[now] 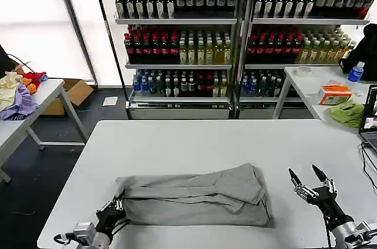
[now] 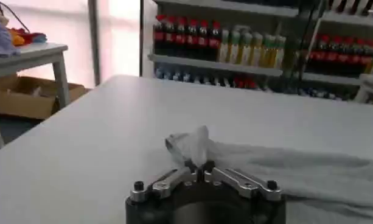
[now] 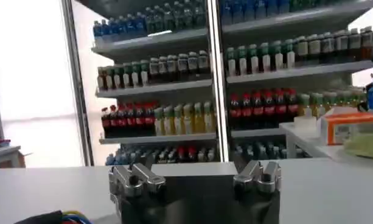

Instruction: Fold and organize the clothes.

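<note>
1. Folded grey T-shirt [image 1: 197, 196] lies near the white table's [image 1: 194, 140] front edge; bare tabletop behind.
2. Left gripper [image 1: 115, 209] pinches its soft, wrinkled left corner.
3. Right gripper [image 1: 311, 181] spread wide, beside it.

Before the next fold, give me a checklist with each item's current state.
1. Left gripper shut on the corner of the T-shirt: ok, cloth is pinched between its fingertips at the shirt's left end.
2. Right gripper free to take the other end: ok, open and holding nothing, right of the shirt.
3. Shirt lying flat: not ok, it is folded in a long strip with loose wrinkles on top.
4. Table bare beyond the shirt for the fold: ok.
5. Neck label and chest print position: cannot tell, both are hidden.
</note>
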You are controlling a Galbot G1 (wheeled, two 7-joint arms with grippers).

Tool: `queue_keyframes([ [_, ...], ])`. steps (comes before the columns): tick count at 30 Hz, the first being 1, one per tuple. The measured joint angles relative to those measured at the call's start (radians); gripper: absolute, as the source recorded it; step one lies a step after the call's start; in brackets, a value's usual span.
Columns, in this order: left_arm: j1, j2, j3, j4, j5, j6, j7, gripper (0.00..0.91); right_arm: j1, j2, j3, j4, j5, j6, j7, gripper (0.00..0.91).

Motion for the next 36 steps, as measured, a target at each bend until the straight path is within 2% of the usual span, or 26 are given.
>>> queue_keyframes([
  [8,-0.027,0.093,-0.159,0.050,-0.115,0.003,0.052,0.000,0.006,0.001,-0.006,0.006,0.009,-0.004,0.000,0.907],
  [15,-0.035,0.217,-0.299,0.142,-0.170,0.002,0.109,0.000,-0.001,-0.001,-0.001,0.010,0.017,-0.002,0.000,0.907],
  [21,-0.055,0.317,-0.366,0.194,-0.201,0.021,0.130,0.000,-0.011,0.002,0.005,0.013,0.025,0.000,0.000,0.907],
  [29,-0.089,0.363,-0.369,0.151,-0.252,0.061,0.126,0.010,-0.008,0.015,-0.007,0.011,0.022,0.000,0.002,0.907],
  [36,-0.130,0.362,-0.250,0.008,-0.324,0.112,0.075,0.010,-0.015,0.026,-0.015,0.012,0.011,-0.004,0.001,0.907],
])
